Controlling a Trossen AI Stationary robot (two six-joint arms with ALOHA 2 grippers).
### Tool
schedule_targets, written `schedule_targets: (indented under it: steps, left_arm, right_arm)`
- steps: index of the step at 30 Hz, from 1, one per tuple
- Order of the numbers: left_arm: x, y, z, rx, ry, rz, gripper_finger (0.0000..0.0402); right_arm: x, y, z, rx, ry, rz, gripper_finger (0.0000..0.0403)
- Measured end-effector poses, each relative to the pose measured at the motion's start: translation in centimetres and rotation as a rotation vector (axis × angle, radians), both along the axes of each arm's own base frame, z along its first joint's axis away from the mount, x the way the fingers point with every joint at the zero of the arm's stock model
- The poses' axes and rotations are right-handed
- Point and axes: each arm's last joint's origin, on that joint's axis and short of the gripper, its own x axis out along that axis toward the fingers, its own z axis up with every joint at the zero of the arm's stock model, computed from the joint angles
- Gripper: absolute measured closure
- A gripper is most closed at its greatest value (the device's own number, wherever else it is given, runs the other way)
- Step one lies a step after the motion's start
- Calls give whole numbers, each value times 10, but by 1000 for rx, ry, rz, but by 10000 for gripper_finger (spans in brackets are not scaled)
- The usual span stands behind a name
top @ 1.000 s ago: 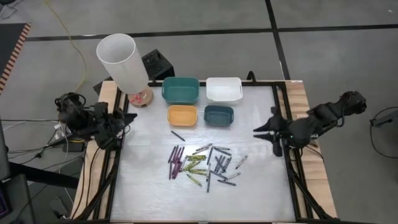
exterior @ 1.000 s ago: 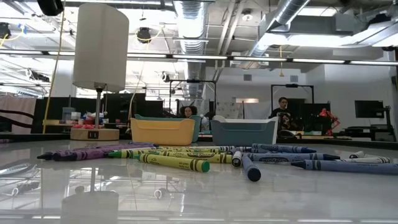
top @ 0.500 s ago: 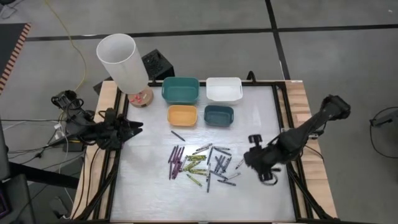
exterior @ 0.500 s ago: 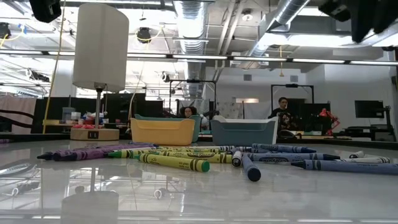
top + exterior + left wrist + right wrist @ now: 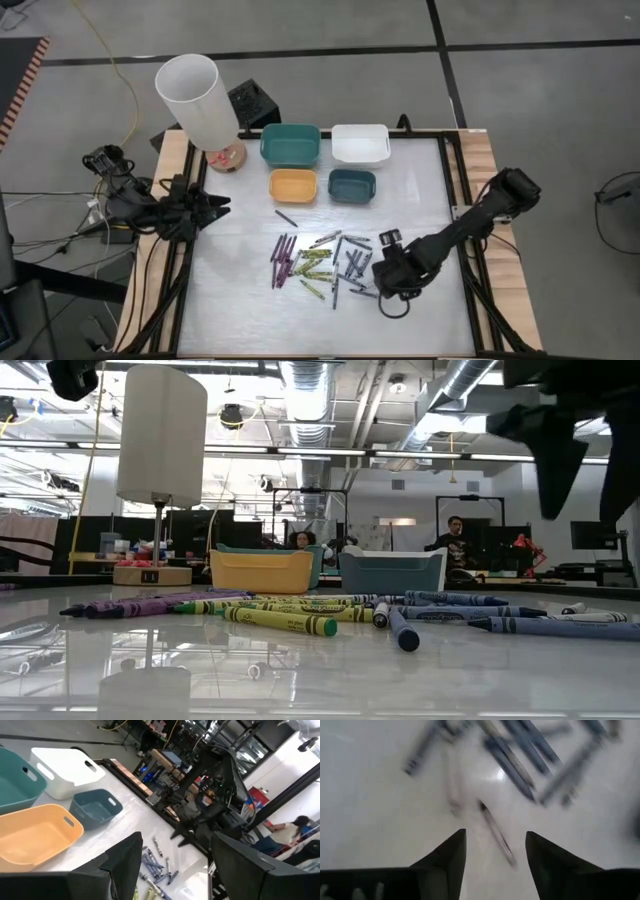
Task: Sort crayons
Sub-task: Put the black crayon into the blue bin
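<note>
The crayons (image 5: 320,262) lie scattered flat on the white table, near its middle: purple at the left, yellow-green in the middle, grey and blue at the right. The low view shows the crayons (image 5: 290,622) lying in a row. My right gripper (image 5: 385,282) hangs open over the pile's right edge, pointing steeply down. In the low view my right gripper (image 5: 590,475) is clear of the table. Its wrist view shows blurred blue and grey crayons (image 5: 520,750) below the fingers. My left gripper (image 5: 218,205) waits open at the table's left edge, pointing level.
Four small bins stand at the far side: teal (image 5: 290,145), white (image 5: 360,143), orange (image 5: 293,185), dark blue (image 5: 351,184). A lamp with a white shade (image 5: 195,95) stands at the far left corner. One dark grey crayon (image 5: 286,217) lies apart, near the orange bin.
My right gripper has swung from the table's right edge toward the crayon pile, sinking and tipping from nearly level to steeply down. My left gripper shifted a little at the table's left edge, then kept still. The crayons have not moved.
</note>
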Motion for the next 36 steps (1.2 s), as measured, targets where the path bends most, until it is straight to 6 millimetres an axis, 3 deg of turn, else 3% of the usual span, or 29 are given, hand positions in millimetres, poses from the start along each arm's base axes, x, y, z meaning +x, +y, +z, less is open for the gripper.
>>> schedule_targets:
  steps: [6, 14, 19, 24, 36]
  left_arm:
    - [0, 1, 0, 3, 3, 29, 176]
    - [-1, 3, 0, -25, -7, 94, 176]
    - [-1, 4, -1, -27, -9, 139, 176]
    - [0, 4, -1, -17, -3, 173, 176]
    - [0, 4, -2, -13, 3, 178, 176]
  right_arm:
    - [7, -7, -4, 170, -88, 45, 227]
    - [-55, -52, -12, 180, -107, -3, 240]
    - [-74, -61, -12, 183, -142, 50, 240]
    - [-73, -61, -16, 163, -130, 86, 240]
    - [-49, -49, -51, 18, -40, 251, 240]
